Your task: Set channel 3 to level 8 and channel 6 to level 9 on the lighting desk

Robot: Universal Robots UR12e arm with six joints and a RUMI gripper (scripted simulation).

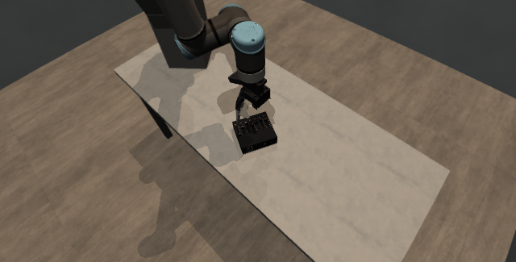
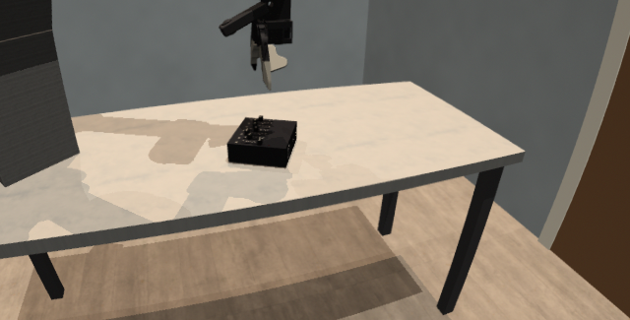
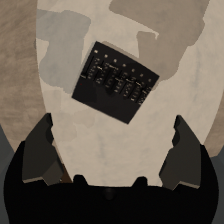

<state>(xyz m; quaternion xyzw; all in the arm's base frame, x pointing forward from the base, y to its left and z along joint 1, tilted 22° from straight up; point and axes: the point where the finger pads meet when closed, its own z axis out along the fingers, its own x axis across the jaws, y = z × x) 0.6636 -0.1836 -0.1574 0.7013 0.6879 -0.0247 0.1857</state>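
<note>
pale table [image 2: 418,128], wooden floor [image 2: 517,271]

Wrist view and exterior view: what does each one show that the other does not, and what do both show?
Only the wrist view looks down on the desk's top panel, so its row of fader slots is visible, framed by the two spread fingers.

Only the exterior view shows the height: the open, empty end effector hangs well above the desk, plus the table's legs and the walls.

Both show the black desk lying on the pale table, untouched.
</note>
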